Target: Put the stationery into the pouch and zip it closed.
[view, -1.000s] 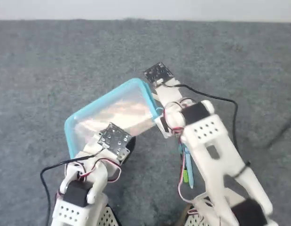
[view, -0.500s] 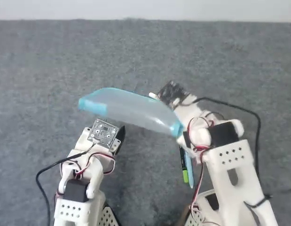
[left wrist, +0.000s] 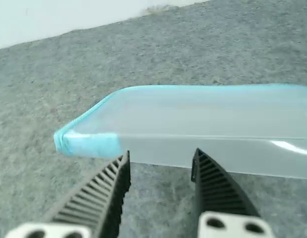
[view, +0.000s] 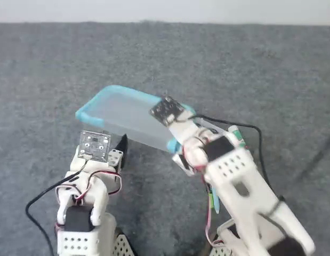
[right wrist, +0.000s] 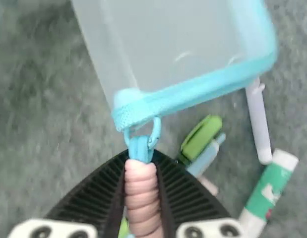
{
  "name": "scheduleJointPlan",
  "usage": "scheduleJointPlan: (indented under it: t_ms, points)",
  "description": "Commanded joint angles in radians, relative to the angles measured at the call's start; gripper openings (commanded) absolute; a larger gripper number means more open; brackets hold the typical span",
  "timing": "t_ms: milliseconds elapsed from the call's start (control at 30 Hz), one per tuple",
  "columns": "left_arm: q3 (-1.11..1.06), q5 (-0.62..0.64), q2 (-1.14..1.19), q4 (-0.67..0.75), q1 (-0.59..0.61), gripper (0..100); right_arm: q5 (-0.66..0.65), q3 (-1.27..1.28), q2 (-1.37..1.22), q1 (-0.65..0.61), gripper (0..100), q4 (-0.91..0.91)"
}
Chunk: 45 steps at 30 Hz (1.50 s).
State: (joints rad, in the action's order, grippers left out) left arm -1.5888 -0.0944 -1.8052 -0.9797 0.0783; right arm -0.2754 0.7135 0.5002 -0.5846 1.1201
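Two pincers, two states: my right gripper [right wrist: 141, 168] is clamped on the pink zipper pull [right wrist: 140, 188], with the blue slider ring just beyond its tips. My left gripper [left wrist: 160, 168] stands apart, its jaws just beside the pouch's near edge and not gripping it. The pouch [view: 125, 114] sits centre-left in the high frame, tilted and seemingly lifted off the grey mat [view: 260, 64]. The stationery lies outside it on the mat: a green highlighter [right wrist: 200, 134], a white pen [right wrist: 257, 124] and a glue stick [right wrist: 267, 191]. I take the step as working the zip open. To do it well, I should pinch the teal end with the left jaws first, so the right pulls against a firm anchor instead of dragging the whole pouch.
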Motion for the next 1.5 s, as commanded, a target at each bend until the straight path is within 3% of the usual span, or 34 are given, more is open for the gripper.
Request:
scheduleJointPlan:
  t_ms: [0,133,267,433,600,833,1033,1133,1267,1467]
  points:
    - [0.061,0.02,-0.014,0.006,0.041,19,0.075,-0.138,-0.134,-0.01,13.7,-0.107]
    - [0.061,0.017,-0.014,0.008,0.114,19,0.069,-0.198,-0.271,-0.002,22.1,-0.091]
    - [0.045,0.015,-0.015,0.04,0.129,19,-0.021,-0.184,-0.315,0.038,28.4,0.035]
    - [-0.007,-0.018,-0.015,0.115,0.124,19,-0.04,-0.178,-0.239,0.077,29.6,0.082]
    - [-0.005,-0.017,-0.015,0.115,0.123,19,-0.034,-0.17,-0.177,0.067,29.5,0.019]
    - [-0.007,-0.018,-0.015,0.115,0.123,19,-0.043,-0.169,-0.364,-0.012,23.6,-0.056]
    - [-0.008,-0.018,-0.015,0.115,0.123,19,-0.044,-0.173,-0.481,0.013,21.5,-0.096]
    - [-0.008,-0.018,-0.015,0.115,0.121,19,-0.041,-0.178,-0.481,0.031,14.7,-0.097]
    - [-0.01,-0.018,-0.015,0.115,0.103,19,0.003,-0.227,-0.481,0.084,0.0,-0.076]
    - [-0.059,-0.02,-0.014,0.186,0.041,19,0.034,-0.325,-0.44,0.124,0.6,0.076]
